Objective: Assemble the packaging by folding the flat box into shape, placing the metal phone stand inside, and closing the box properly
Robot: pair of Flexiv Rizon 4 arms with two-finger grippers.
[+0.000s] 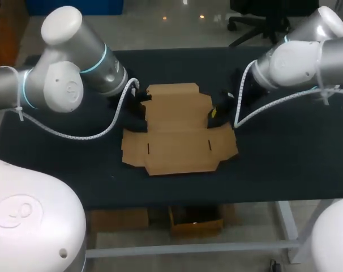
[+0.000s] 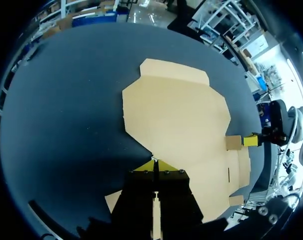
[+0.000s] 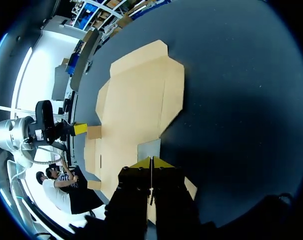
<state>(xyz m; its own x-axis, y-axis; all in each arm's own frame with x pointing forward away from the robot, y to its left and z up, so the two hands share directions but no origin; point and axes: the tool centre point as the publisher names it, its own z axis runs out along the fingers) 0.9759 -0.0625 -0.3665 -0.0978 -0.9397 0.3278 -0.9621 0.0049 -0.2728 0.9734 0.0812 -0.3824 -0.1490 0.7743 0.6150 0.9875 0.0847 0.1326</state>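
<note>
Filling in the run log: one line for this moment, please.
stage: box flat, unfolded | left gripper: tips together at left flap | right gripper: tips together at right flap | phone stand: not seen

A flat cardboard box (image 1: 177,133) lies on the black table (image 1: 284,164).

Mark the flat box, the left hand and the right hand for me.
flat box (image 1: 177,133), head view, on its central panel.
left hand (image 2: 155,161), left wrist view, between its yellow tips.
right hand (image 3: 151,160), right wrist view, between its yellow tips.
</note>
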